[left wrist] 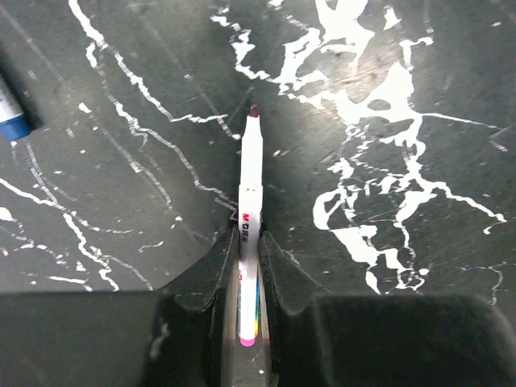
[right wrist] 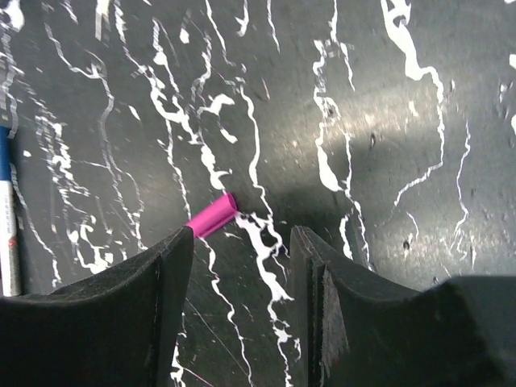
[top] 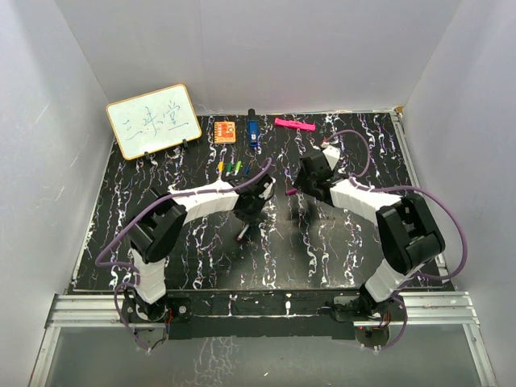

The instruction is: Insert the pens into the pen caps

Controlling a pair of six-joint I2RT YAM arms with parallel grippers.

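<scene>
My left gripper (left wrist: 250,242) is shut on a white-barrelled pen (left wrist: 251,173). Its dark red tip points away over the table and its pink end sits back between the fingers. From above, this pen (top: 241,235) sticks out below the left gripper (top: 247,214). A magenta pen cap (right wrist: 213,215) lies on the table just past the left fingertip of my open right gripper (right wrist: 242,238), outside the jaws, with nothing between them. In the top view the cap (top: 290,192) lies beside the right gripper (top: 301,190). Yellow, green and blue pen caps (top: 231,168) lie together further back.
A second pen with a blue end (left wrist: 10,109) lies at the left; a pen (right wrist: 8,234) also shows at the right wrist view's left edge. At the back stand a whiteboard (top: 153,120), an orange block (top: 225,131), a blue block (top: 252,133) and a thick pink marker (top: 294,124).
</scene>
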